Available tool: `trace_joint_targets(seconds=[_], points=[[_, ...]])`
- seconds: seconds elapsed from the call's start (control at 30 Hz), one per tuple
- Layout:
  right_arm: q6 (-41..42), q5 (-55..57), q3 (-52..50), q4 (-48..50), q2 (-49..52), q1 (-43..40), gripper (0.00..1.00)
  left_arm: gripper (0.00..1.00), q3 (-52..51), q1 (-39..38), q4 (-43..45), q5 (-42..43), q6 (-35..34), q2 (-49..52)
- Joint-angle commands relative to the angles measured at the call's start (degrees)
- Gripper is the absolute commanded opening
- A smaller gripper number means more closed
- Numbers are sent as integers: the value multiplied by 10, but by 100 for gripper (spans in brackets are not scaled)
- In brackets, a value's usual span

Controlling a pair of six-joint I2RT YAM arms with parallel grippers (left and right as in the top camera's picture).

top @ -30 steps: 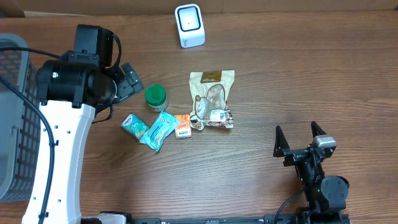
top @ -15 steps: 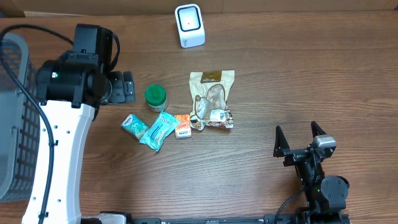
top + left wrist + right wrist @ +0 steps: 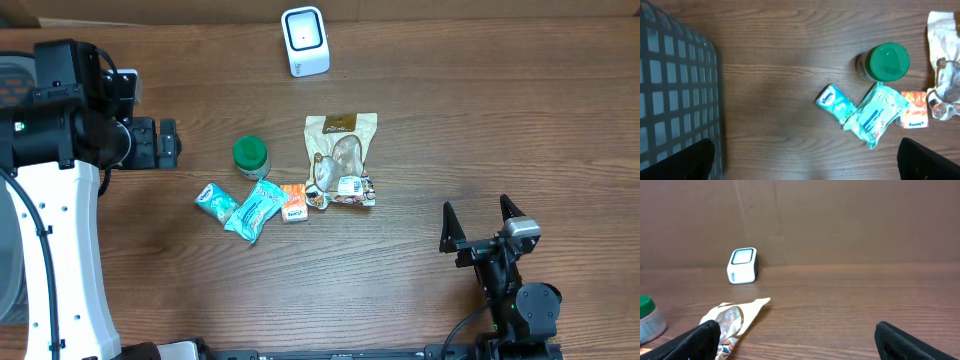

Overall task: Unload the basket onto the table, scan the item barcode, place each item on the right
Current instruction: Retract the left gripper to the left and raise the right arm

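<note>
The left gripper [image 3: 168,142] has been pulled back, wide open and empty, with the jar [image 3: 250,155] left well ahead of it. The right gripper [image 3: 477,207] is likewise open and empty. Nothing is picked up for scanning yet.

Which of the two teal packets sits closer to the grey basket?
The smaller tissue pack, at the end of the cluster facing the grey basket; the larger teal packet lies farther off, beside the orange packet.
</note>
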Motion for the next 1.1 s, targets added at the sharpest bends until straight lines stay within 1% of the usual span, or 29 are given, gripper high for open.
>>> trace_joint_targets(seconds=[0.0, 0.1, 0.17, 0.2, 0.23, 0.33, 0.43, 0.47, 0.53, 0.6, 0.63, 0.67, 0.7, 0.9, 0.97, 1.07], points=[[3, -52, -6, 24, -5, -1, 100, 100, 6, 7, 8, 19, -2, 2], [10, -127, -6, 28, -5, -1, 100, 100, 6, 7, 8, 19, -26, 2], [70, -145, -6, 16, -5, -1, 100, 99, 6, 7, 8, 19, -29, 2], [114, -148, -6, 11, -5, -1, 100, 100, 6, 7, 8, 19, -28, 2], [123, -163, -4, 10, -5, -1, 100, 99, 6, 7, 8, 19, -28, 2], [122, -188, 22, -23, -4, -1, 100, 99, 6, 7, 8, 19, -28, 2], [122, -195, 76, -93, 5, -1, 100, 99, 6, 7, 8, 19, -28, 2], [122, -200, 107, -126, 18, -1, 100, 99, 6, 7, 8, 19, -28, 2], [122, -202, 147, -161, 43, -1, 100, 100, 6, 7, 8, 19, -28, 2], [121, -203, 205, -203, 89, -1, 100, 99, 6, 7, 8, 19, -28, 2], [119, -205, 263, -250, 143, -1, 100, 100, 6, 7, 8, 19, -28, 2], [118, -205, 300, -284, 179, -1, 100, 100, 6, 7, 8, 19, -28, 2], [118, -209, 369, -354, 248, -1, 100, 100, 6, 7, 8, 19, -28, 2], [118, -218, 566, -548, 458, -1, 100, 100, 6, 7, 8, 19, -28, 2], [130, -231, 600, -564, 508, -1, 100, 100, 6, 7, 8, 19, -28, 2], [146, -293, 614, -558, 567, -1, 100, 100, 6, 7, 8, 19, -28, 2]])
